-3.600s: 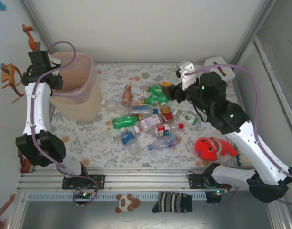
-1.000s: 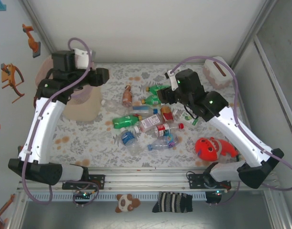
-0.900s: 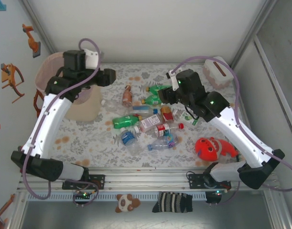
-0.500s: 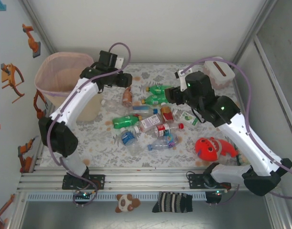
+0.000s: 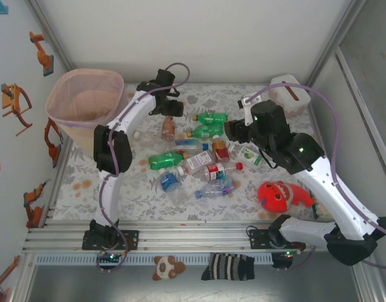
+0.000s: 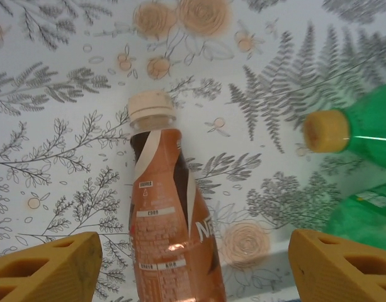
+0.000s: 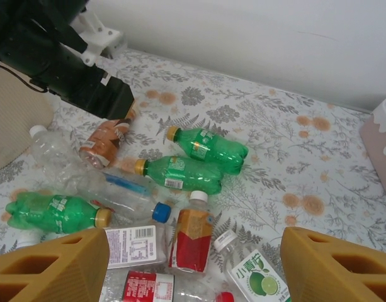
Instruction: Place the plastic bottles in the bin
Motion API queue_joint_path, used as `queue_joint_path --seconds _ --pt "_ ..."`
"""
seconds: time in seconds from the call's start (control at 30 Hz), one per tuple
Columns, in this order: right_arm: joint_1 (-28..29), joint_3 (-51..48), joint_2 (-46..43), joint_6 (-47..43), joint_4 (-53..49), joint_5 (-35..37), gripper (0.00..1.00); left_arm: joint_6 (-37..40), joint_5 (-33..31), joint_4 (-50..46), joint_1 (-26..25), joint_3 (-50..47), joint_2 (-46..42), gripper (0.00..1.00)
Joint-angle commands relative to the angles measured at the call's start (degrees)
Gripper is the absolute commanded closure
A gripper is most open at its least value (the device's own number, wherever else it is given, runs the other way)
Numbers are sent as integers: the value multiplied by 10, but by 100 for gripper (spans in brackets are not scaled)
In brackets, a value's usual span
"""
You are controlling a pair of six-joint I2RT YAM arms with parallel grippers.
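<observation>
Left gripper (image 6: 194, 251): jaws wide, nothing gripped. They hover above the brown bottle (image 6: 170, 233) without contact, and my fingertips don't touch the table. The bottle lies on its side on the table (image 6: 67, 75), cream cap (image 6: 152, 104) pointing away from me.

Risks:
- The body is round and glossy. If one finger lands first, I expect it to roll or squirt out toward its cap.
- Green bottle (image 6: 369, 126) lies just right of the brown bottle, its yellow cap close to my right finger (image 6: 340, 264). Closing off-centre could shove it or trap both.
- Clear crushed bottle (image 7: 54, 157) sits just left of the brown bottle. A sloppy sweep could knock it.
- Bin (image 5: 67, 126) stands well left of the brown bottle and is tall. If I carry too low I clip the rim and may tip it.
- Right gripper (image 7: 196, 251), also spread and empty, hovers over the pile (image 5: 199, 160) right of the brown bottle. Two arms over one cluster could collide.

Can't see:
- The brown bottle's base is cut off at the bottom of the wrist view.
- From above, my gripper covers its cap end.
- Bin contents are hazy through the wall, can't tell.
- Clear bottles in the pile overlap and the right arm covers part, so no count.
</observation>
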Motion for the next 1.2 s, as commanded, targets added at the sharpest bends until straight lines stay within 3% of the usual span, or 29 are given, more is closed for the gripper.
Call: queue_joint_path --seconds 0.0,0.3,0.93,1.17 --pt "-3 -8 -13 11 -7 19 29 -26 -8 -70 12 33 28 21" --pt "-3 -14 -9 12 -9 18 29 -55 54 -88 17 28 83 21" --pt "-4 -25 -16 15 -9 14 29 -48 45 -107 13 25 77 46" --pt "-4 -27 -19 12 -9 15 29 -42 43 -109 13 42 47 47"
